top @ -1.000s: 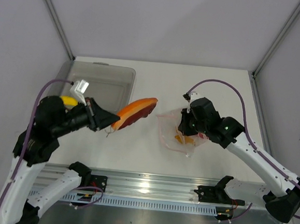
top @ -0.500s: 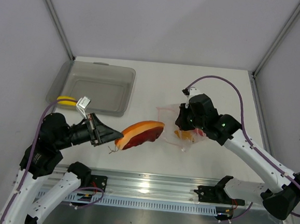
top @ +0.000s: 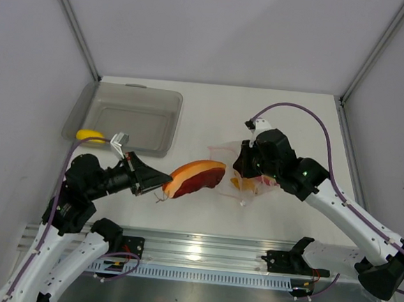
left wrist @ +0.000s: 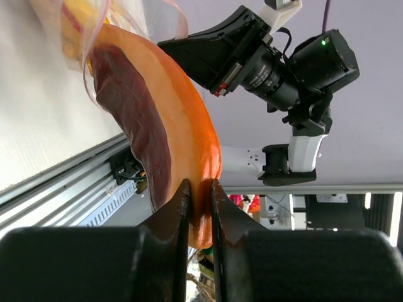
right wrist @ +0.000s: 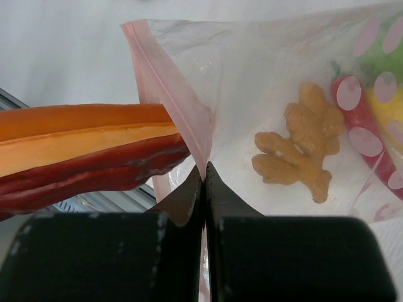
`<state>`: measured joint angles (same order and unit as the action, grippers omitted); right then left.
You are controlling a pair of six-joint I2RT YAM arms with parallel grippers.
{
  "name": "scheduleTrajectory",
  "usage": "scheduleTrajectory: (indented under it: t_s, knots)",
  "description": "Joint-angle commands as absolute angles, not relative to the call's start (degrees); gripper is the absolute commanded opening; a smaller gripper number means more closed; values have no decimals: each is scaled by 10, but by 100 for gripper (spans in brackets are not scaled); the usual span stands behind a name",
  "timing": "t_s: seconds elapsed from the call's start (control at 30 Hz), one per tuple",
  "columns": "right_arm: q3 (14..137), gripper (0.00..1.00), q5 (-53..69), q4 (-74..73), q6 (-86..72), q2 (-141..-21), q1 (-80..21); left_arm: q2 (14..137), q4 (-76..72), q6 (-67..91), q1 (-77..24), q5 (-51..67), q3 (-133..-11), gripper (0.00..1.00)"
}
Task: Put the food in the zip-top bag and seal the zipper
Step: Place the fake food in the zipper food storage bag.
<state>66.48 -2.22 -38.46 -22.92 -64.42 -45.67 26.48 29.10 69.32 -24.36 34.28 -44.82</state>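
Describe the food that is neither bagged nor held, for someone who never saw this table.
Look at the grey tray on the table's far left. At its near left corner lies a small yellow piece, the only food neither held nor in the bag.

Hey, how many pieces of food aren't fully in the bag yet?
2. The orange-red slice, pinched in the left tool, its tip at the mouth of the bag; a yellow piece at the near-left corner of the grey tray. Others may be hidden behind the arms.

The orange-red slice (top: 196, 178) was held level, tip at the pinkish zipper (right wrist: 167, 94) of the clear zip-top bag (right wrist: 264, 82) containing an orange bit (right wrist: 299, 148) and a red chili (right wrist: 352, 113).
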Motion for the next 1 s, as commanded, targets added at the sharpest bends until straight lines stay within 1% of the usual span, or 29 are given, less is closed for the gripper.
scheduleTrajectory:
  t_s: [0.0, 0.13, 0.27, 0.33, 0.5, 0.63, 0.8, 0.97]
  knots:
    - [681, 0, -14, -350, -240, -636, -463, 253, 219, 761, -254, 329, -419, 1]
    - [675, 0, -11, -341, -242, -641, -465, 252, 176, 803, -273, 317, -398, 0]
    - [676, 0, -8, -337, -243, -642, -466, 267, 164, 813, -290, 302, -399, 1]
    - [676, 0, -8, -333, -244, -641, -467, 270, 120, 830, -298, 300, -381, 1]
    - [678, 0, 2, -334, -249, -637, -468, 308, 72, 852, -329, 283, -377, 1]
    - [680, 0, 4, -337, -250, -636, -467, 344, 4, 873, -343, 286, -376, 0]
    - [679, 0, 1, -343, -250, -635, -466, 372, -23, 875, -352, 267, -392, 1]
    - [685, 0, 4, -344, -257, -635, -466, 394, -69, 900, -379, 233, -373, 1]
